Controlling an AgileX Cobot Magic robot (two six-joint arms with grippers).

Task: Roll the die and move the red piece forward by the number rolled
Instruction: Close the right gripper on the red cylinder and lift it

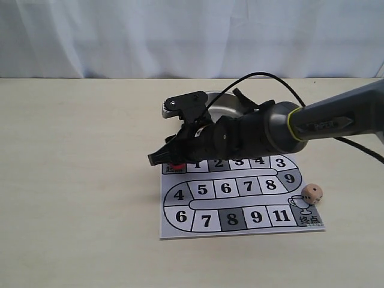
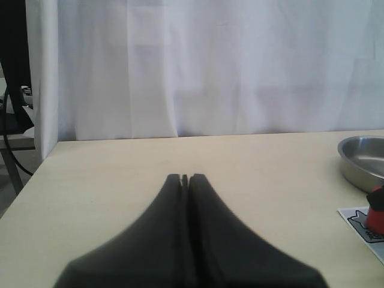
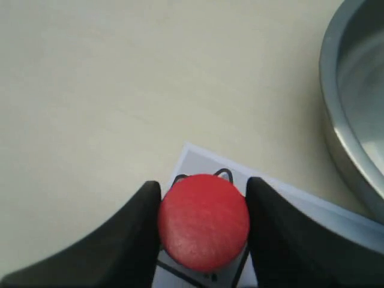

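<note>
Right gripper (image 3: 204, 185) is reaching across the printed board (image 1: 171, 231) from the right side and pinching the red piece (image 3: 204, 222), one finger pressing on each flank. The piece is standing on the start square at the board's far-left corner, so this looks like the grip for lifting it along the numbered track. Die (image 1: 312, 193) is lying at the board's right edge, just beside the printed cup and well apart from the piece. The roll is looking done, though the top pips are showing too small to count. Left gripper (image 2: 185, 178) is hovering over bare bench (image 1: 78, 180), fingers pressed together on nothing, probably keeping out of the working arm's way. A steel bowl (image 1: 221, 99) is sitting behind the board, partly hidden by the arm. The bench is showing a pale, matte cream surface, and a white curtain (image 1: 180, 36) is hanging along its far edge, closing off the room.
</note>
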